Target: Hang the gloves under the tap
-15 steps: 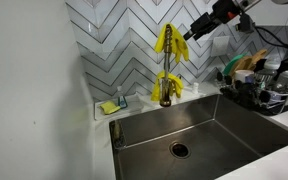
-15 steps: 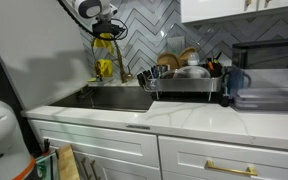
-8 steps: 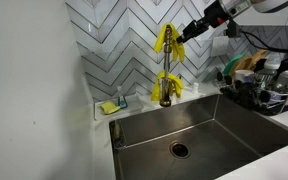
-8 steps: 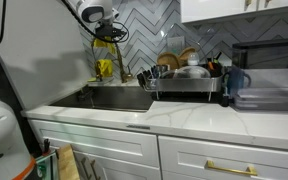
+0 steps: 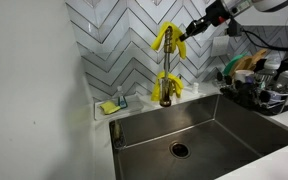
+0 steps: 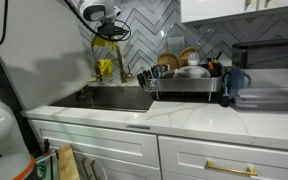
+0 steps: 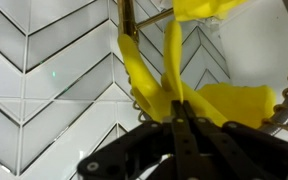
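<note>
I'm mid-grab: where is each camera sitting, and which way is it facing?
Exterior view: over the sink, facing the tiled wall; the claw pinches the gloves atop the tap.
Exterior view: out in the kitchen, looking along the counter; arm at top left.
Wrist view: faces the wall; claw at the bottom.
All three share the gloves.

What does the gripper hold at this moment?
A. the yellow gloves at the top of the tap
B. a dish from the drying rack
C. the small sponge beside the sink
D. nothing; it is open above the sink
A: in the wrist view the gripper has its jaws shut on a strip of the gloves, up at the top of the tap.
</note>
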